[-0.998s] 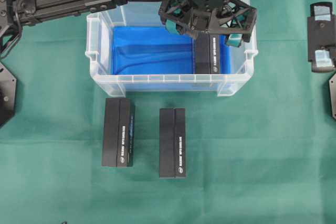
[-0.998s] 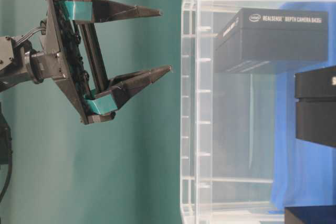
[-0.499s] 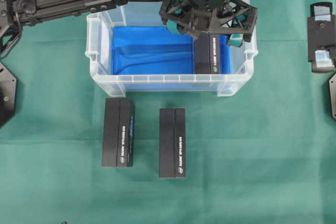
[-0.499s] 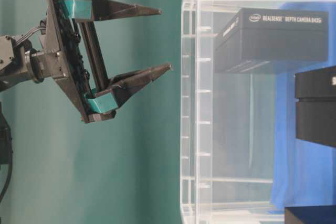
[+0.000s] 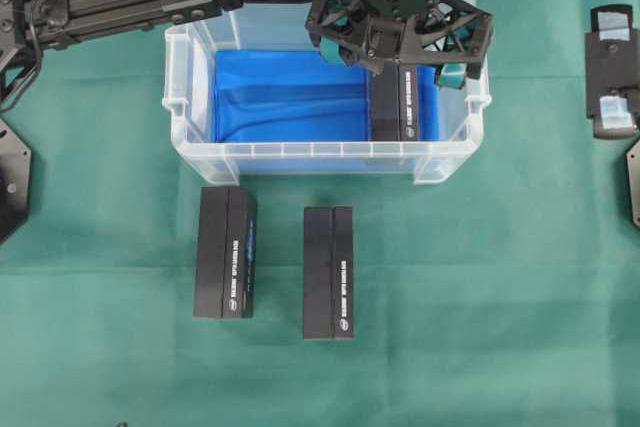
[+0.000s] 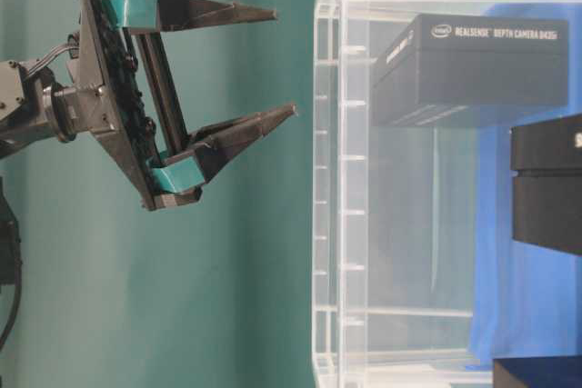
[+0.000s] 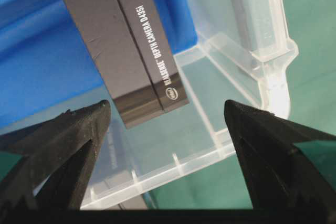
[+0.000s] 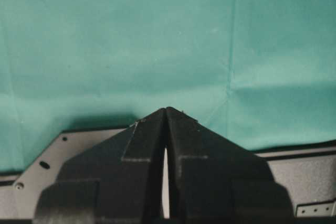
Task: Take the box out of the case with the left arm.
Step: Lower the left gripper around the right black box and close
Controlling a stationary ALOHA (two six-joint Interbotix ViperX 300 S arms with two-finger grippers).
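My left gripper has widened a touch over the last second and now stands fully spread, empty, touching nothing; the arm itself has barely shifted. I read that as the pre-grasp done, with the descent onto the box the step to come. In the left wrist view the two black fingertips straddle the near end of the RealSense D435i box, with clear air on both sides. From overhead the gripper hangs above the far right corner of the clear plastic case, pointing down. The box lies on the blue sheet a little short of the case's right wall, long axis running near to far. Risk as I judge it: the right finger comes down close to that wall, so room is tight. Two more black boxes lie on the green cloth just near of the case. My right gripper is pressed closed, idle at the far right.
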